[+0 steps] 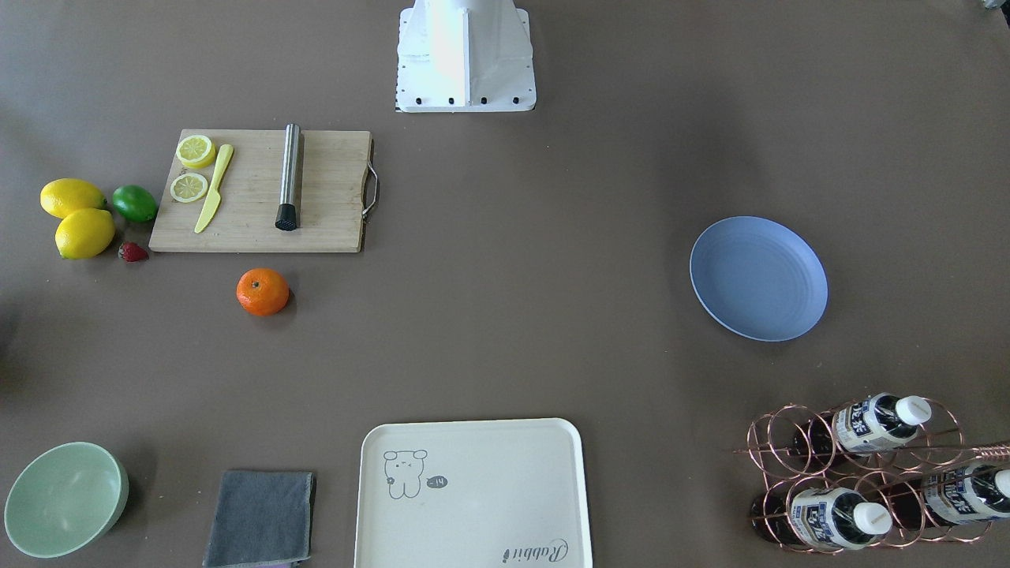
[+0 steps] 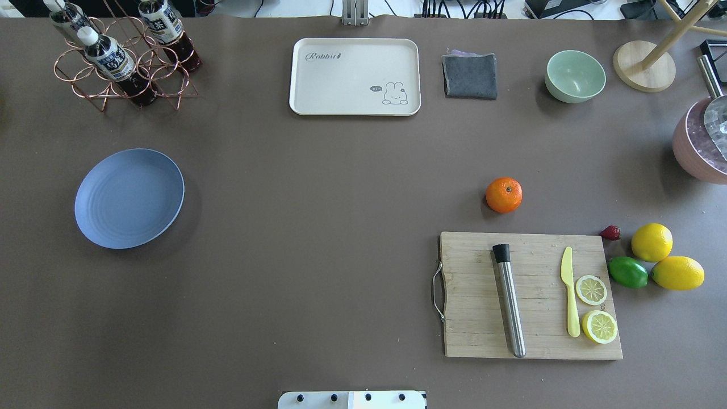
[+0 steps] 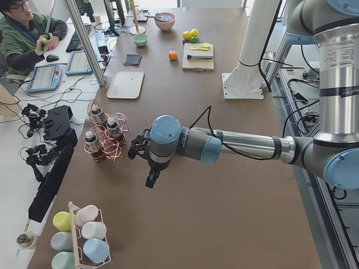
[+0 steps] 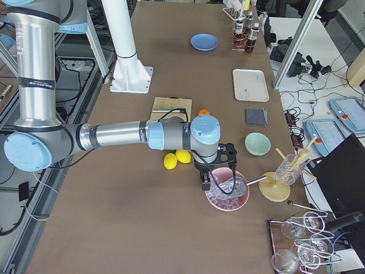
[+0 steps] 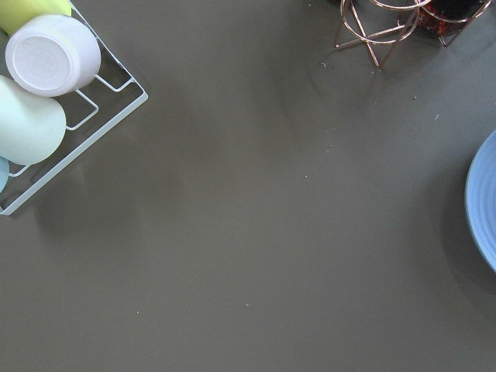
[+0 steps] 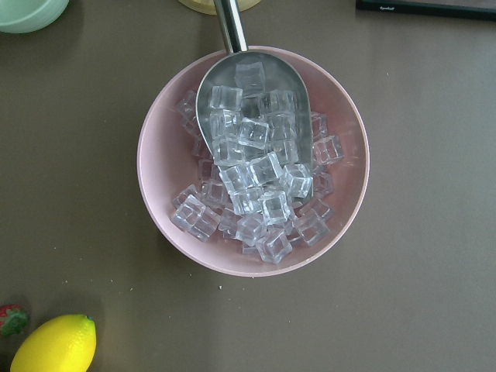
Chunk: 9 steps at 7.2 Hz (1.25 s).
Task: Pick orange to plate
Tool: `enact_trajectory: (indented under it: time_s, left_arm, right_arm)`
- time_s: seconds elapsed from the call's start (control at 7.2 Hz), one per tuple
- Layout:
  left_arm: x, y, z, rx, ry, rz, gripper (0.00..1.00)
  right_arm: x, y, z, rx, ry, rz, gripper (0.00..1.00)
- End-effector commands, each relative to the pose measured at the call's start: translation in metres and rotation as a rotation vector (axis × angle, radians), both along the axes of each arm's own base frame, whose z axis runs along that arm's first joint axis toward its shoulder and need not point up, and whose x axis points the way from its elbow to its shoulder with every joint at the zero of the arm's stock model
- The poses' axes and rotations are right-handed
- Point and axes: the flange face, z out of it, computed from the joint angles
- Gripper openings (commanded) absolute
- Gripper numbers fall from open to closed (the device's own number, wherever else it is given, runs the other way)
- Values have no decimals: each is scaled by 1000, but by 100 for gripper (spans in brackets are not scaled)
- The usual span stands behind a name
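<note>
The orange [image 1: 263,292] [image 2: 504,195] sits alone on the brown table, just beyond the wooden cutting board [image 2: 531,295]. Far across the table lies the bare blue-lavender plate [image 1: 758,278] [image 2: 129,198]; its rim also shows in the left wrist view [image 5: 484,201]. Neither gripper appears in the overhead or front views. My left gripper [image 3: 151,180] hangs over bare table near the bottle rack, far from the orange [image 3: 173,55]. My right gripper [image 4: 204,182] hovers above a pink bowl of ice [image 6: 252,159]. Both are open.
On the board lie a steel muddler [image 2: 509,298], a yellow knife and lemon slices. Two lemons [image 2: 651,242], a lime [image 2: 627,272] and a strawberry sit beside it. A cream tray [image 2: 355,76], grey cloth, mint bowl [image 2: 575,75] and copper bottle rack [image 2: 122,57] line the far edge.
</note>
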Motion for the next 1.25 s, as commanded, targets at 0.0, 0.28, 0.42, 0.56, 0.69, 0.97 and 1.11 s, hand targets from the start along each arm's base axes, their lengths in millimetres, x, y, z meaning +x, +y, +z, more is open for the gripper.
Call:
enact_trajectory:
  time_s: [0.0, 0.28, 0.42, 0.56, 0.69, 0.97, 1.11]
  left_arm:
    - [0, -1, 2, -8, 0, -1, 98]
    - [0, -1, 3, -9, 0, -1, 98]
    - [1, -2, 4, -11, 1, 1, 98]
    - [0, -1, 7, -17, 2, -1, 98]
    - [0, -1, 9, -18, 2, -1, 98]
    - [0, -1, 8, -19, 2, -2, 98]
    - [0, 1, 10, -24, 2, -2, 98]
  right_arm:
    - [0, 0, 3, -8, 1, 2, 100]
    - [0, 0, 2, -7, 1, 2, 100]
    - [1, 0, 2, -7, 1, 4, 100]
    - [1, 0, 2, -7, 1, 4, 100]
    - [1, 0, 2, -7, 1, 4, 100]
    - [1, 0, 2, -7, 0, 4, 100]
    - [1, 0, 1, -4, 0, 4, 100]
